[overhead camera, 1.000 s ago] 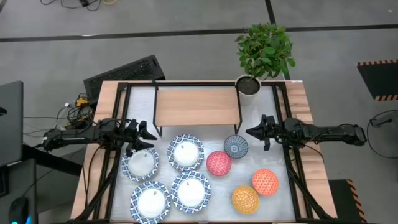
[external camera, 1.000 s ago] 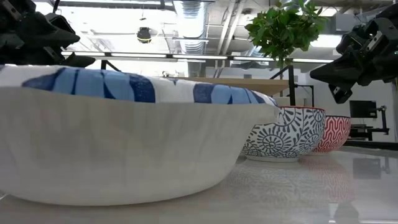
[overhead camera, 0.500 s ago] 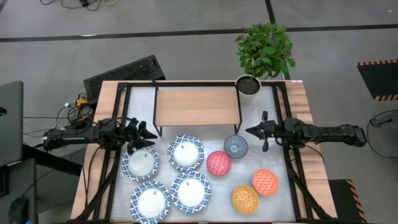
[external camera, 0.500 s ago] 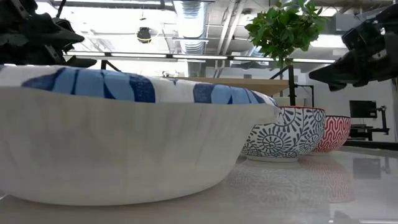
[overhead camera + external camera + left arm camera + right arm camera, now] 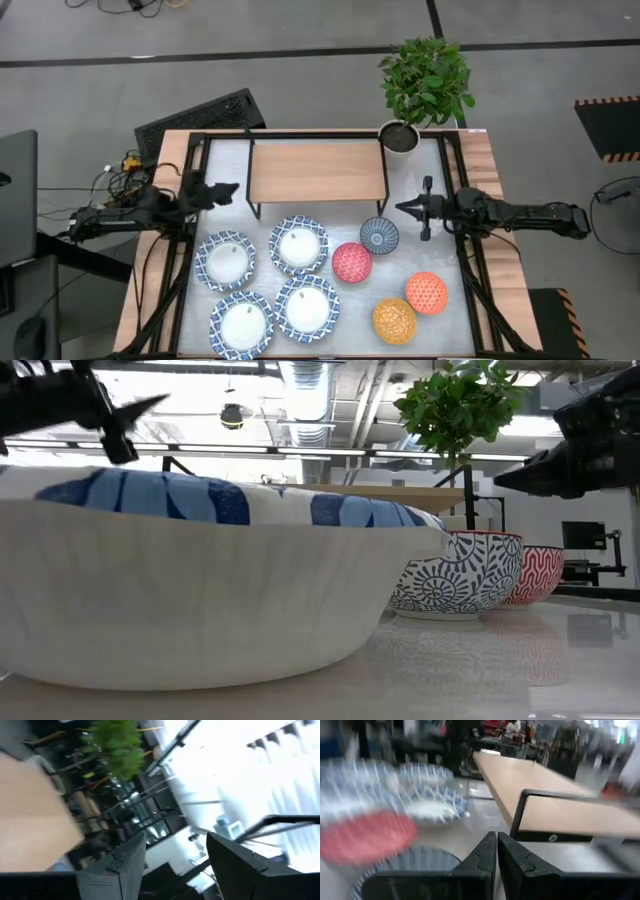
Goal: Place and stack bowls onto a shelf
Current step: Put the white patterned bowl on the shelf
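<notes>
The low light-wood shelf with thin black legs (image 5: 317, 170) was seen standing bare toward the far side of the counter (image 5: 480, 150), with a potted green plant (image 5: 426, 82) at its far right corner. Four wide blue-and-white patterned bowls (image 5: 300, 245) were clustered on the near left, rims close together. A small grey-blue bowl (image 5: 379, 235) and a pink-red bowl (image 5: 352, 263) lay just beside them, an orange-red bowl (image 5: 426, 293) and a yellow-orange bowl (image 5: 394, 320) nearer the front edge. The left end effector (image 5: 226, 190) was held off the shelf's left end, its fingers (image 5: 120, 865) spread apart and gripping nothing. The right end effector (image 5: 404, 210) was held off the shelf's right end, above the grey-blue bowl's far side, fingers pressed together and empty. A strip of open counter was left between shelf and bowls.
</notes>
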Robot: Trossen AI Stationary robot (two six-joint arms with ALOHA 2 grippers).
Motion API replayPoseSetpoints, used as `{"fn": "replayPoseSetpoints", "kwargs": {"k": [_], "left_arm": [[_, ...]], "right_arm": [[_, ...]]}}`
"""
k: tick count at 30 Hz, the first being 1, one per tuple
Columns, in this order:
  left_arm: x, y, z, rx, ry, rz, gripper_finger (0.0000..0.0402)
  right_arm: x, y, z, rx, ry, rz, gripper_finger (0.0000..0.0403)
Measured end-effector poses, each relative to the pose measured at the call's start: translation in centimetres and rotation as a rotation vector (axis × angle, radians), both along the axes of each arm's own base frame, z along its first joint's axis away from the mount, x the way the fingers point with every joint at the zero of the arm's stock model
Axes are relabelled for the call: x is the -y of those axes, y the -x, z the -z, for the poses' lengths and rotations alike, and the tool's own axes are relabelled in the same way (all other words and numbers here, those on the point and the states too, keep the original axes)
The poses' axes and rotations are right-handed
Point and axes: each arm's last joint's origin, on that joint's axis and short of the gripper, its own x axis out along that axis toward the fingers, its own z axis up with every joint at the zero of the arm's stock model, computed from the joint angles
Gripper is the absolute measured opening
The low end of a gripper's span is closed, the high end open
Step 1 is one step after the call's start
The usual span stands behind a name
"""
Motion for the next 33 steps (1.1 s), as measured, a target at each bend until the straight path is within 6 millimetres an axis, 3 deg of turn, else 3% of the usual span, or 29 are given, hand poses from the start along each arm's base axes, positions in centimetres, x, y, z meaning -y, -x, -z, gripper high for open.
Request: {"fn": "replayPoseSetpoints", "kwargs": {"k": [6, 12, 17, 23, 27, 30, 33], "left_arm": [[0.1, 1.0, -5.0, 0.037, -0.104, -0.046, 0.0197], [-0.1, -0.9, -10.2, -0.04, -0.237, -0.141, 0.0197], [0.3, -4.9, -13.5, -0.205, -0.388, 0.04, 0.0199], [2.0, -9.1, -14.9, -0.634, -0.418, 0.554, 0.0232], [3.1, -8.8, -14.5, -1.06, -0.336, 0.84, 0.0241], [3.6, -8.2, -13.7, -1.334, -0.365, 0.825, 0.0242], [4.0, -7.5, -12.9, -1.479, -0.423, 0.803, 0.0242]], "right_arm": [[0.0, 0.0, -0.6, 0.12, -0.716, 0.055, 0.0043], [-0.1, 0.0, -0.4, 0.135, -1.02, 0.065, 0.0043], [-0.3, 0.0, -0.3, 0.089, -1.092, 0.008, 0.0043], [-0.4, 0.0, -0.3, 0.081, -1.091, -0.003, 0.0043], [-0.4, 0.1, -0.1, 0.057, -1.083, 0.011, 0.0043], [-0.4, 0.1, -0.1, 0.044, -1.061, 0.015, 0.0043], [-0.3, 0.1, 0.0, 0.042, -1.041, 0.041, 0.0043]]}}
